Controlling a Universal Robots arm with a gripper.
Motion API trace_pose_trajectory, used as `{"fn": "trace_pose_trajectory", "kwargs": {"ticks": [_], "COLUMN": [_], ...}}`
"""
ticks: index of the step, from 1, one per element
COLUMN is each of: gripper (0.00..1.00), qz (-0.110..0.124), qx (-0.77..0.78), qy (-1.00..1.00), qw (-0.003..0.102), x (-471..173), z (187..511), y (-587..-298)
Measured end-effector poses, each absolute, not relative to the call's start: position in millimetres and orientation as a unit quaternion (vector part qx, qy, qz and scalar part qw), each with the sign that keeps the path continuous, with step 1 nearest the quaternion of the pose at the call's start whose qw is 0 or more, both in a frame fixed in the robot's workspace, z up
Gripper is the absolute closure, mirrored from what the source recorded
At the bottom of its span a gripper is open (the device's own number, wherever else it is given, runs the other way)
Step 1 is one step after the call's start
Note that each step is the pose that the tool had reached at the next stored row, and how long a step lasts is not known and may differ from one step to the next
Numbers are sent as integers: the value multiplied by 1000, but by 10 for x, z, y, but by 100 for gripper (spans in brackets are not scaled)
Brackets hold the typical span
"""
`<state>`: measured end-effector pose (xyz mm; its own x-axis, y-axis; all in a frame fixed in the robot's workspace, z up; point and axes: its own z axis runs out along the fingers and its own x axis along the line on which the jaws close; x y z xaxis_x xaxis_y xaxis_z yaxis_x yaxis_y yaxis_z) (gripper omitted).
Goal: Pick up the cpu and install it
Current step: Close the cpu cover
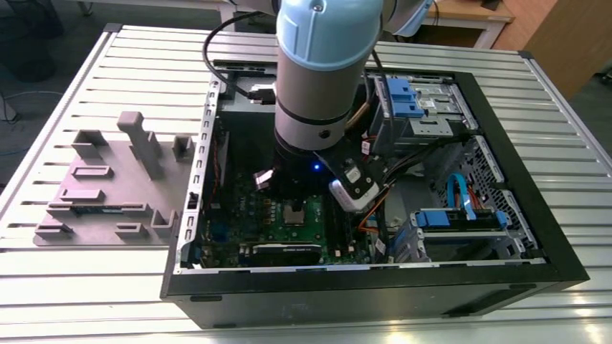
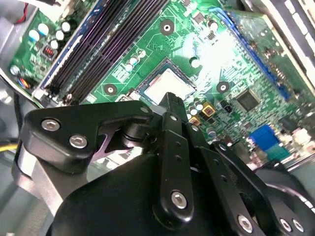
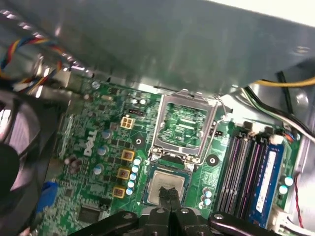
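Soft room light, glare on green board [image 2: 206, 54]

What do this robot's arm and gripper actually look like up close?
The arm is a thick round tube, silver-grey with a pale blue cap and a black band at the joint, where a small blue light glows. A black cable runs to it. The gripper is matt black, built of flat linked bars pinned with silver screws.

The cpu [image 3: 165, 181] is pale silver with a darker rim, the board [image 3: 142, 125] green, the claw [image 3: 170, 194] black, the table [image 1: 96, 287] pale grey and ribbed.
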<state>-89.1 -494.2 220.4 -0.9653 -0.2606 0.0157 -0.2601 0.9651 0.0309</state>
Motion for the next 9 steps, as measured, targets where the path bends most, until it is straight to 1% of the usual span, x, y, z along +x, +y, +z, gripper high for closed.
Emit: {"fn": "trace_pose_trajectory", "kwargs": {"ticks": [9], "gripper": [89], "qz": [-14], "qx": [186], "qy": [-982], "qw": [11], "x": [-820], "z": [2199], "y": [-4942]}}
